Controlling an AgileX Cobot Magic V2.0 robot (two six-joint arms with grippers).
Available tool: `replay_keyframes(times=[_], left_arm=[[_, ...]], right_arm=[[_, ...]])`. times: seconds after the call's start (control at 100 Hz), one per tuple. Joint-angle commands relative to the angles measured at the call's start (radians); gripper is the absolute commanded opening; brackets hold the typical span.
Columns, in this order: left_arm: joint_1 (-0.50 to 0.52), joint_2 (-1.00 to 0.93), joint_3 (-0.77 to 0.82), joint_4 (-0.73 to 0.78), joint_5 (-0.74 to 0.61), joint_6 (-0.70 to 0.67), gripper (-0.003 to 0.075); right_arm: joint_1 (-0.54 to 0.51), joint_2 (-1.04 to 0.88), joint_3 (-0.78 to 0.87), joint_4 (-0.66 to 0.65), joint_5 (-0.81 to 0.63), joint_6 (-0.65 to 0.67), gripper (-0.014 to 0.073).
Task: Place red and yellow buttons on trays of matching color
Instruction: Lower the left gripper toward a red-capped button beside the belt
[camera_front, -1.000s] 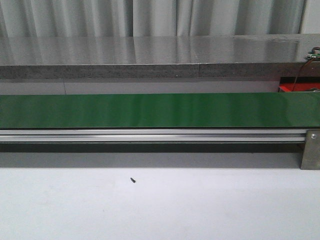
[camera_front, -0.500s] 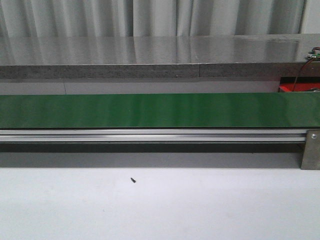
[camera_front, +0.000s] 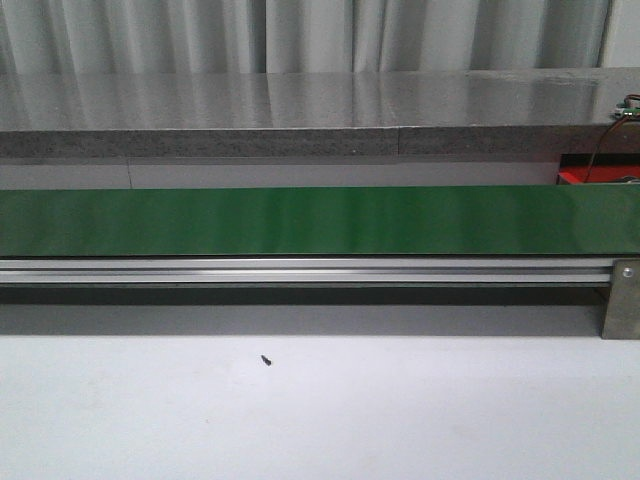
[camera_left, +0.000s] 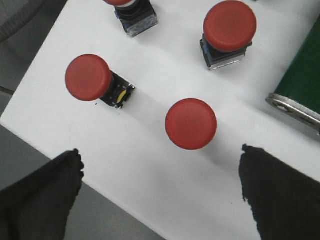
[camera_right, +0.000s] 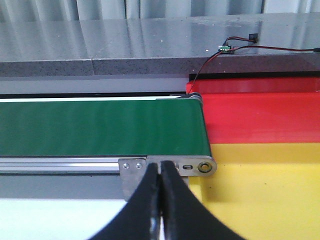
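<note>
Buttons: four red ones in left wrist view, all on a white surface (camera_left: 150, 165); nearest to the fingers is a red button (camera_left: 191, 123) seen cap-on, another red button (camera_left: 88, 77) lies tipped with a yellow part showing on its base, a third (camera_left: 229, 26) stands beyond, and a fourth (camera_left: 132, 12) is cut off at the frame edge. No yellow-capped button seen. Left gripper (camera_left: 160, 200) hangs over them, jaws wide apart, holding nothing, the cap-on button roughly between the finger lines. Right gripper (camera_right: 161, 200) has jaws pressed together, empty, sitting near the end of the green belt (camera_right: 100, 127), with the red tray (camera_right: 260, 117) far and the yellow tray (camera_right: 260, 190) near, just right of the belt end. Front view: belt (camera_front: 320, 220) bare, same as the two earlier front shots, nothing moved, no arm in that view. Means no button delivered yet; task looks at its start. Likely next: left gripper drops onto the nearest red button.
</note>
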Motion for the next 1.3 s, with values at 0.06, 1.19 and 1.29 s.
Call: replay_keyframes(times=[0.06,1.19,1.29], left_arm=[[0.002,0.019,-0.035,-0.004,-0.081,-0.003,0.062],[-0.035,0.229,-0.035,-0.074,-0.219,-0.002,0.062],[-0.035,0.243,-0.035,-0.083,-0.219,-0.002,0.062]], right_arm=[[0.001,-0.019,-0.019,-0.008,-0.084,-0.003,-0.0068],[0.001,-0.019,-0.019,-0.008,-0.084,-0.003,-0.0068],[0.001,-0.019,-0.019,-0.008,-0.084,-0.003,-0.0068]])
